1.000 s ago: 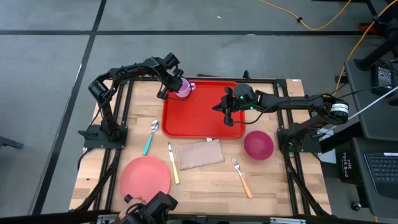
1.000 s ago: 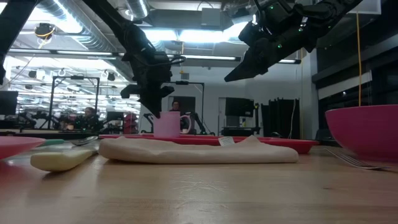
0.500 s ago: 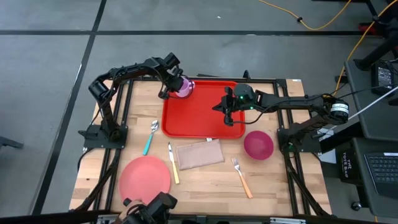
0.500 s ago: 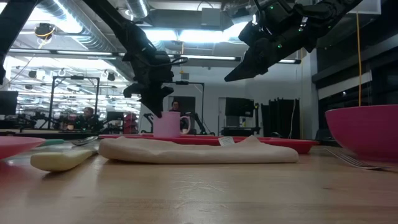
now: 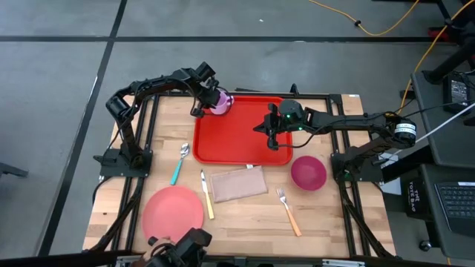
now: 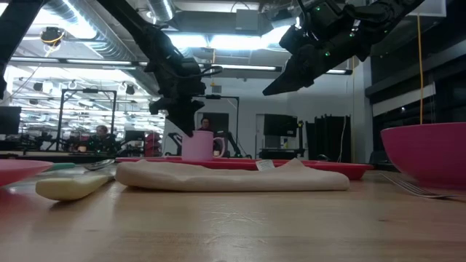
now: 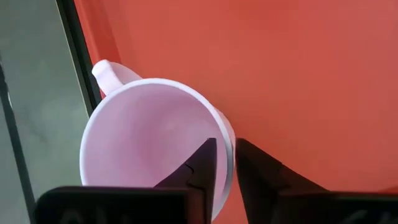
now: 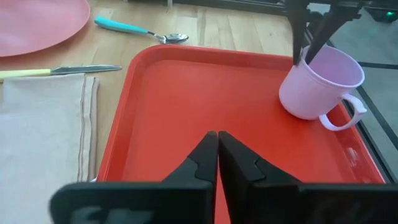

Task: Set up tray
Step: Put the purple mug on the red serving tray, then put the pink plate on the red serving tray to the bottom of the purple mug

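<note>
Left pincer is at the far left corner of the tray, its two fingers parted narrowly and straddling the wall of a pale pink mug, one finger inside the cup and one outside; the fingers sit close on the wall, and whether they press it cannot be told. Right pincer hangs above the right part of the tray with its fingers together and nothing between them. Nearest the front edge of the surface lies a round pink plate at the left, and an orange-handled fork at the right. Next back, a yellow-handled knife lies just beside the left edge of a folded tan napkin, and a deep pink bowl stands to the right of the napkin, apart from it. A teal-handled spoon lies left of the tray, clear of its rim. The tray itself, red and flat with a low rim, rests on the far half of the surface, its near edge just beyond the napkin. The mug stands upright on the tray floor in that far left corner, handle turned outward toward the rim. From surface height, the napkin hides much of the tray's near rim.
</note>
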